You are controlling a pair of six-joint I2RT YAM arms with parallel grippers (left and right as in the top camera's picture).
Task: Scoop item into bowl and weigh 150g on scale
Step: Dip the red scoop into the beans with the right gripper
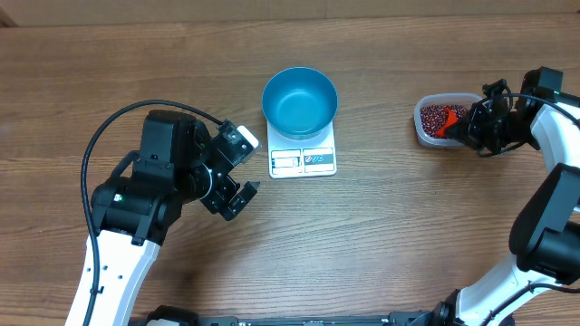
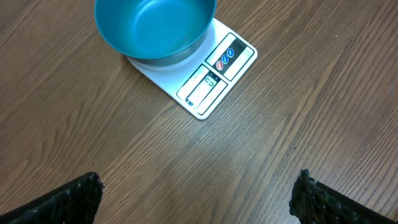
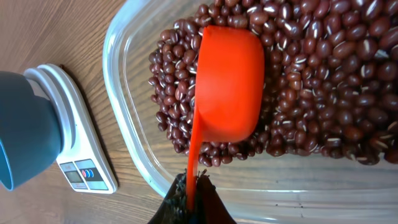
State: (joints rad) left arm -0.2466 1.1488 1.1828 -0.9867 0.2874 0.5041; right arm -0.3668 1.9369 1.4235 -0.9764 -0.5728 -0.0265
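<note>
Jaws of right gripper (image 3: 193, 200) pinch the red scoop (image 3: 230, 81) by its handle, cup among beans (image 3: 323, 93) in tub (image 3: 121, 130), 3 o'clock. Jaws of left gripper (image 1: 246, 168) spread, empty. Bowl (image 1: 300, 100) on scale (image 1: 304, 161), 12 o'clock. Risk: a tilted carry spills beans.

Robotics lab: wooden table (image 1: 381, 244), robot arm (image 1: 136, 199)

The scale (image 2: 231, 62) display (image 2: 210, 79) shows a digit, possibly zero; nothing else is legible.
</note>
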